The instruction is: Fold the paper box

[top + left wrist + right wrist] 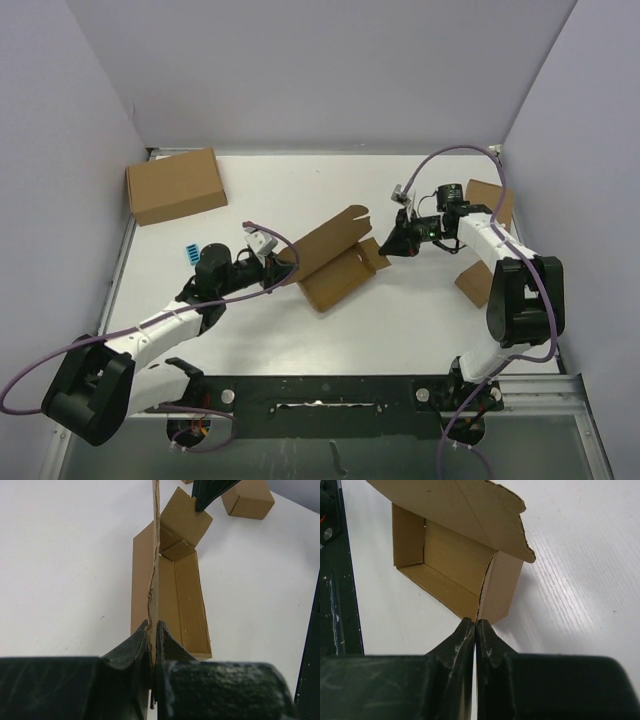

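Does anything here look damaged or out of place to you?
The paper box looks a bit battered: its raised flap has a ragged, torn-looking outer edge in the right wrist view, and the cardboard edge pinched by the left gripper is crinkled partway up. Nothing is spilled.

This is a robotics lab test cell. A plain white worktop (420, 320) is boxed in on three sides by bare pale grey partition walls (320, 70), with no furniture or decoration around it. A white-and-black left arm (150, 335) and a matching right arm (490, 243) are bolted to a black metal mounting rail (330, 395) at the near edge, and loose purple cables (470, 152) loop off them. On the worktop lie simple props: a half-folded brown paper box (335, 265) and a closed brown cardboard carton (175, 185).
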`<state>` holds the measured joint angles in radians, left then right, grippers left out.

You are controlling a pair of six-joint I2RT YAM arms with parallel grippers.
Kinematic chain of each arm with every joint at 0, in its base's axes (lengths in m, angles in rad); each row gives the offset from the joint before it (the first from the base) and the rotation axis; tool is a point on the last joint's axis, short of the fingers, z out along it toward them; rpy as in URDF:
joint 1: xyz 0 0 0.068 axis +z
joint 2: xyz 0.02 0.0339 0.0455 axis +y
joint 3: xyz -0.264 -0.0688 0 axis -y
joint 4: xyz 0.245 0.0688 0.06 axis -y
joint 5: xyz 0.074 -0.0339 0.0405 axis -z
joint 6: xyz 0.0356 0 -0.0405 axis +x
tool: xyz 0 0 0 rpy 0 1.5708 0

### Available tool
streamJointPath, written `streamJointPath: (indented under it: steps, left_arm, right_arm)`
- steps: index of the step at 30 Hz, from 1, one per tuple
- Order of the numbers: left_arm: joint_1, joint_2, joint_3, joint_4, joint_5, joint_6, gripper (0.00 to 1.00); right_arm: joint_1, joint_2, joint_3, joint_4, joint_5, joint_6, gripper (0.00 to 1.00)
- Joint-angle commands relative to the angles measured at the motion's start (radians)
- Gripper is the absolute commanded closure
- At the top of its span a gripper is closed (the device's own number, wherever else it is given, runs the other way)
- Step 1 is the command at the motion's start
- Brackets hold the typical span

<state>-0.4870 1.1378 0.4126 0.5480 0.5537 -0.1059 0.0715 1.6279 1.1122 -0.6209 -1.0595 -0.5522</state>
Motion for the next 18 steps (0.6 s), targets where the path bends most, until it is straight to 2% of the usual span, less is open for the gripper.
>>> streamJointPath:
  steps: [1, 4, 10, 18]
  left_arm:
    - [0.007, 0.013, 0.046, 0.003, 0.027, 0.048, 1.0]
    - [0.007, 0.008, 0.049, -0.012, 0.038, 0.058, 1.0]
    - [0.008, 0.007, 0.057, -0.024, 0.056, 0.06, 1.0]
    - [0.009, 0.013, 0.06, -0.031, 0.061, 0.057, 1.0]
  right_arm:
    - [0.013, 0.042, 0.024, 0.007, -0.034, -0.011, 1.0]
    - [0.009, 0.07, 0.039, -0.005, -0.065, -0.007, 0.99]
    - [-0.003, 0.133, 0.068, -0.037, -0.145, -0.008, 0.84]
    - [-0.017, 0.259, 0.141, -0.201, -0.288, -0.111, 0.59]
